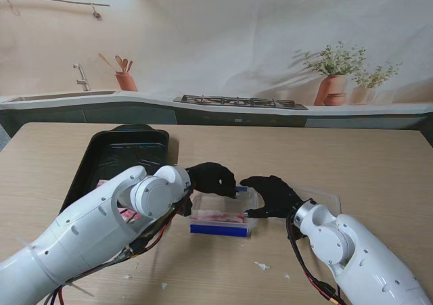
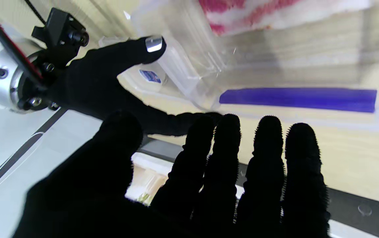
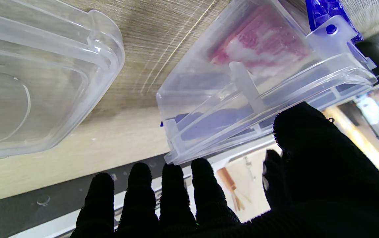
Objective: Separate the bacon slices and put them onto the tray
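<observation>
Now bacon (image 1: 218, 217) in box (image 1: 223, 229) btwn left hand (image 1: 211, 179), right hand (image 1: 270, 195).

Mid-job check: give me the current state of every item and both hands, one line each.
Clear container: lid off, upright on the table, bacon inside.
Bacon slices: some on the black tray, the rest still in the container.
Lid: off, lying on the table beside the container.
Black tray: on the table, mostly bare; some bacon partly hidden behind my left arm.
Left hand: open, fingers at the container's rim.
Right hand: open, at the container's other end.
</observation>
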